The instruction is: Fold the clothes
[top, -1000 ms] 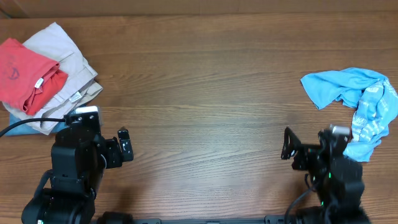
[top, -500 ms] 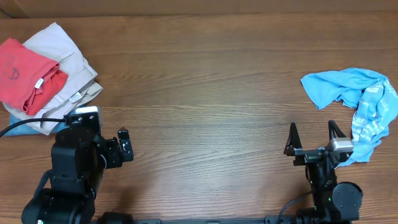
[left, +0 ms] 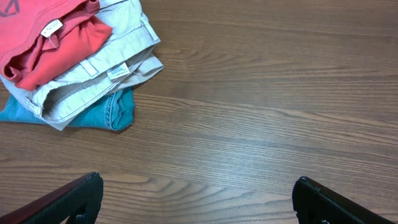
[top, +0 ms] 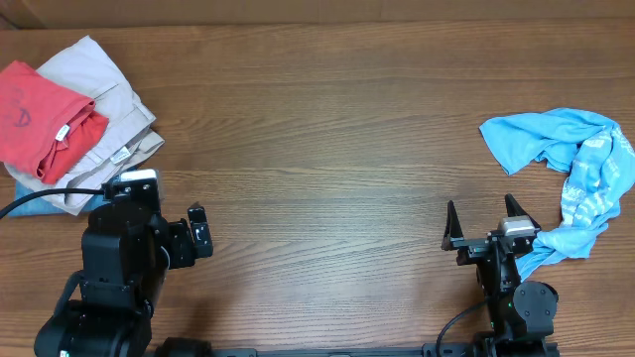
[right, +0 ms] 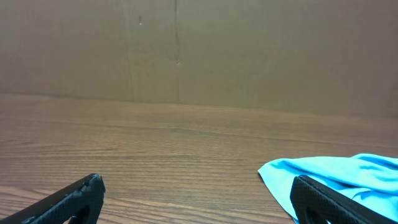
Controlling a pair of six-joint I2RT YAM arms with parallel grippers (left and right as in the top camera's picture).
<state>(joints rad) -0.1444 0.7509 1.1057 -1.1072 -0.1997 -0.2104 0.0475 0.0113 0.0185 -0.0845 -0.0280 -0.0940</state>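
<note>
A red-orange T-shirt (top: 35, 114) with a small white neck tag lies folded on top of a pile at the far left; it also shows in the left wrist view (left: 46, 37). A light sky-blue printed shirt (top: 575, 164) lies crumpled at the far right; its edge shows in the right wrist view (right: 336, 177). My left gripper (top: 198, 236) (left: 196, 199) is open and empty, below and right of the pile. My right gripper (top: 483, 220) (right: 196, 199) is open and empty, its right finger beside the blue shirt's lower end.
Beige trousers (top: 104, 114) (left: 106, 59) lie folded under the red-orange T-shirt, with denim-blue jeans (left: 102, 112) at the bottom of the pile. The wooden table (top: 327, 149) stretches between the two heaps. A brown wall (right: 199, 50) stands behind the table.
The right arm has turned, its open fingers now pointing to the far side beside the blue shirt. More of the shirt's lower end now shows. The left arm has not moved.
</note>
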